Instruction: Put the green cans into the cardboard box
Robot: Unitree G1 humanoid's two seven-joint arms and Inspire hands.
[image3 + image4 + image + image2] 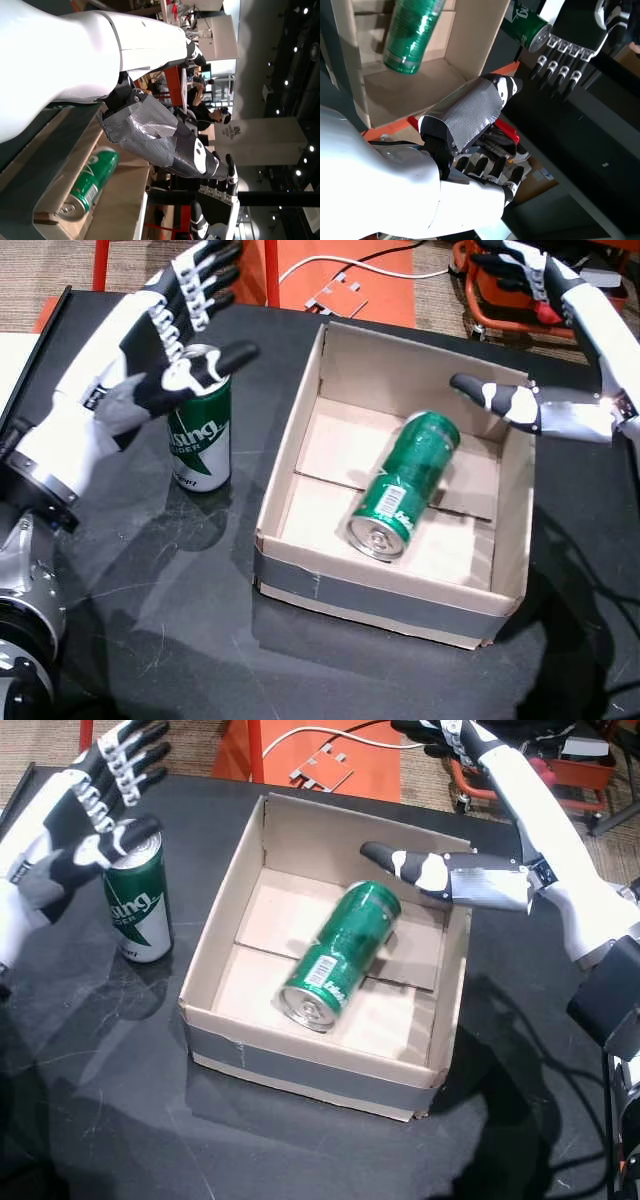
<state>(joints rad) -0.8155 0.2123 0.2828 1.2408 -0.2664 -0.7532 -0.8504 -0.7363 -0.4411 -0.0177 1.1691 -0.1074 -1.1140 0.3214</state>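
Beside the cardboard box [285, 525], our left hand [165, 325] is above the standing can [201, 435], fingers spread, not yet closed; grasping comes next. One can [405, 485] already lies inside, our right hand [545, 350] open above it.

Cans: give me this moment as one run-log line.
can in box: lying on side | can on table: upright, outside box | left hand: open, at table can | right hand: open, over box edge
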